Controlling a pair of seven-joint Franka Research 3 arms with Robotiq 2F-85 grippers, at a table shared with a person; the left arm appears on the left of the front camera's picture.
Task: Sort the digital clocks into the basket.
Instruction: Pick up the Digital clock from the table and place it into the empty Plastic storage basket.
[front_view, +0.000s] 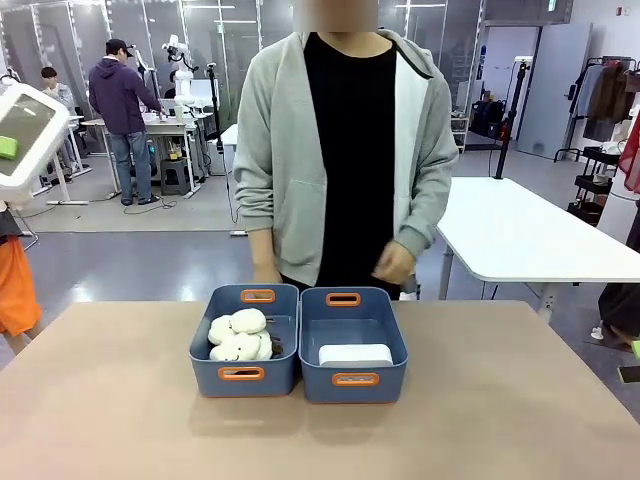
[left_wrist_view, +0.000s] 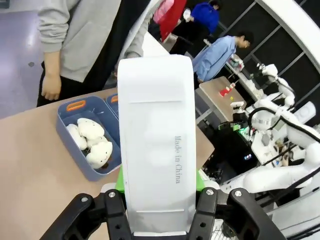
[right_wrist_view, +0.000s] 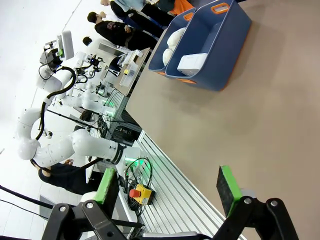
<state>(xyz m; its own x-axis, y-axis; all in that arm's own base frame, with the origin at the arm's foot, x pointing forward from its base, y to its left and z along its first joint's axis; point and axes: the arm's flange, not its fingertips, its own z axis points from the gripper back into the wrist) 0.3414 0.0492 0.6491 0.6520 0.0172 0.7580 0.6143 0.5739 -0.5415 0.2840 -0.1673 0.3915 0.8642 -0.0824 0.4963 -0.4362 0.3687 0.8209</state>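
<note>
Clamping the second digital clock (left_wrist_view: 157, 125) in our left gripper (left_wrist_view: 160, 200), well short of the basket (front_view: 385, 385), we see the first digital clock (front_view: 355, 354) lying inside it; our right gripper (right_wrist_view: 167, 187) hangs spread, empty.

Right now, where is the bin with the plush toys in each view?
Front view: bin at centre, left of the pair.
Left wrist view: left of centre, beside the held clock.
Right wrist view: top centre, beyond its twin.
Shared landmark: cream plush toys inside it.
</note>
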